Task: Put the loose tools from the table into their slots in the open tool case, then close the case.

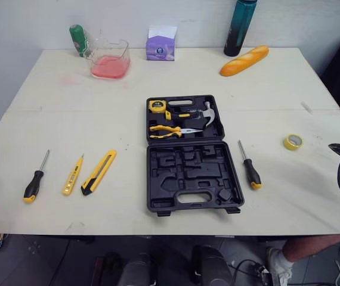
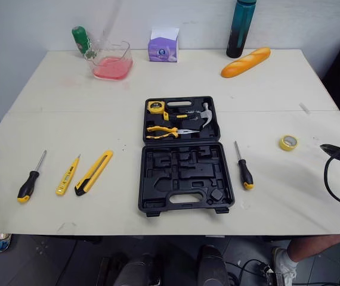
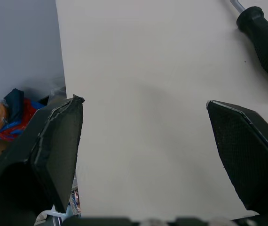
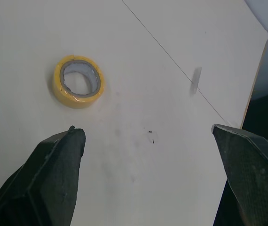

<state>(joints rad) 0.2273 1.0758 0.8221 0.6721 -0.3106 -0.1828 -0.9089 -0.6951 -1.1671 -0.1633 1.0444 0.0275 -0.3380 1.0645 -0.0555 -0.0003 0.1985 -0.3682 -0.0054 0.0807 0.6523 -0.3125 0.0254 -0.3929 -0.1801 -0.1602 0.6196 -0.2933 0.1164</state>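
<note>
Nearest the camera, the left gripper hangs spread wide over bare table, the black-handled screwdriver just off to one side of it. The right gripper is equally spread, with the yellow tape roll near one finger.

Across the lower left of the head view lie that screwdriver, a yellow tester screwdriver and a yellow utility knife, all loose. The open tool case sits at centre, its near half showing empty slots. A second screwdriver lies just right of it. The far half holds a tape measure, pliers and a hammer.

Everything lies flat, so fingers may skid off a handle. A tool seated in the wrong slot would likely block the closing, and pressing hard could slide the case.

At the back stand a pink-filled container, a tissue box, a bottle and a bread loaf.
</note>
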